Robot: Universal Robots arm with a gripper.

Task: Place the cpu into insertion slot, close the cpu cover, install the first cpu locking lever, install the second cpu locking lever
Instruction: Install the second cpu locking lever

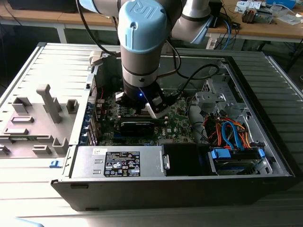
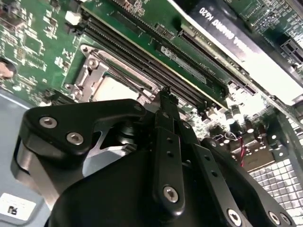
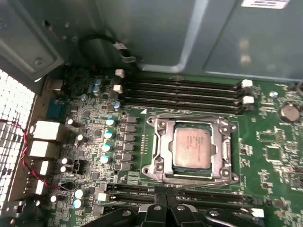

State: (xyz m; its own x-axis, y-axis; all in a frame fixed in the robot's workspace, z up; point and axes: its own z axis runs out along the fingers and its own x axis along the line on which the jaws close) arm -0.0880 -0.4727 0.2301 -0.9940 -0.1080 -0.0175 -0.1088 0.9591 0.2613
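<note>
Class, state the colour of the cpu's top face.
Pale silvery-grey; the cpu shows best in the first wrist view.

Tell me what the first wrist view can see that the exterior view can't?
The first wrist view looks close at the green board: the silvery cpu sits in the insertion slot, with the cpu cover closed around it, and long black slots run beside it.

The exterior view shows the whole computer case, the arm reaching into it, orange and blue cables and a grey rack to the exterior view's left.

Both show the green circuit board inside the case.
</note>
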